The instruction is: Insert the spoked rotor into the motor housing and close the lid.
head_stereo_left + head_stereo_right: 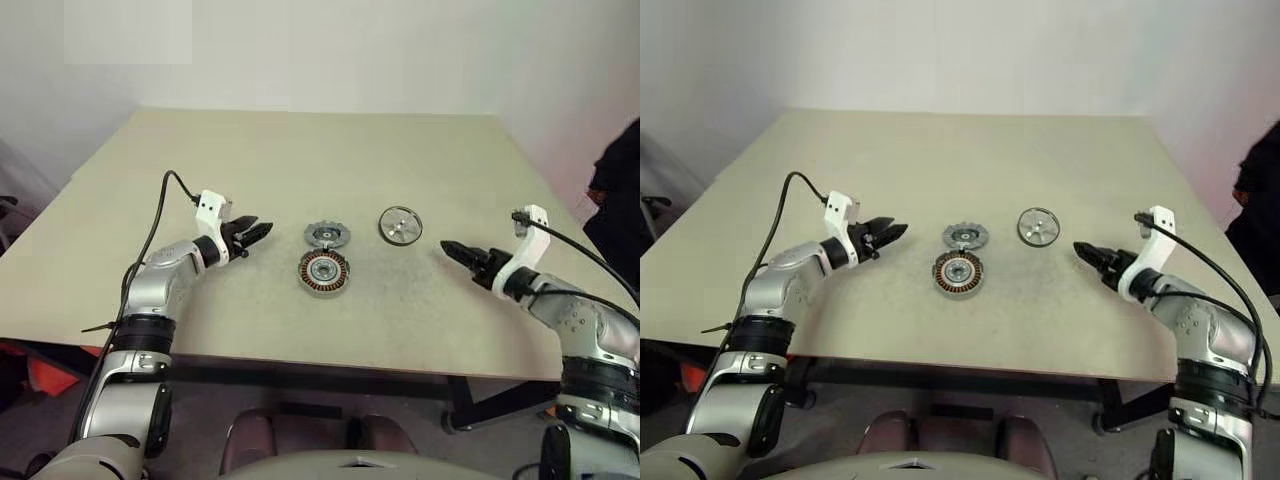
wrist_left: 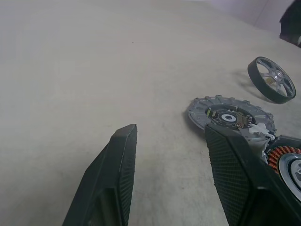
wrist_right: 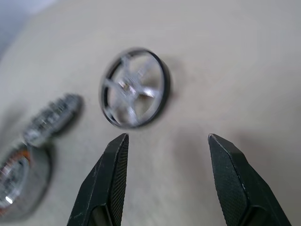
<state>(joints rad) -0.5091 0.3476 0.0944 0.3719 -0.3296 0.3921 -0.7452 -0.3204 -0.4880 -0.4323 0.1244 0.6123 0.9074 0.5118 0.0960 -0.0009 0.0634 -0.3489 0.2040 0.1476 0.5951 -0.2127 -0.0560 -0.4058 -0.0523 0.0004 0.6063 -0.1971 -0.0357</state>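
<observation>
On the table (image 1: 420,150) three round parts lie apart – the spoked rotor (image 1: 400,225) to the right, the lid (image 1: 327,236) just behind the motor housing (image 1: 324,271). The right gripper (image 1: 452,250) hovers near the rotor, jaws wide and empty. The left gripper (image 1: 262,231) – also open, holding nothing – hangs left of the lid.

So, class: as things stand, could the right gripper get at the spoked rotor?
Probably yes. The right gripper is open, pointing at the spoked rotor, with bare table between them.
</observation>
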